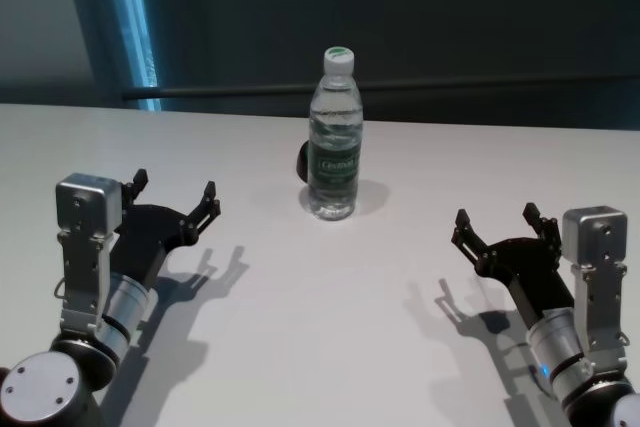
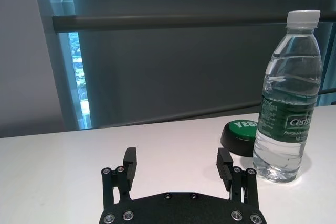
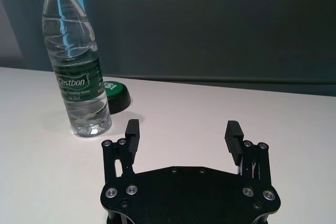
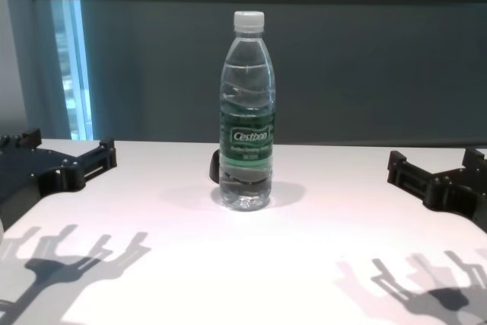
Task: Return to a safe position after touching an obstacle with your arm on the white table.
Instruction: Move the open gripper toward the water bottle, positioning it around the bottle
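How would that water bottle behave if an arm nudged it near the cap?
The water bottle is tall on a narrow base, so a high push probably tips it. It looks nearly full, so likely heavy for its size. Once down, its round body would probably roll on the smooth white table.

Water bottle upright on the white desk

The clear plastic bottle (image 1: 333, 137) stands upright near the middle of the wide, smooth white desk (image 1: 320, 327), toward its far side. It has a white screw cap, closed, and a dark green "Cestbon" label around its middle. Its base rests flat on the desk and casts a soft shadow.
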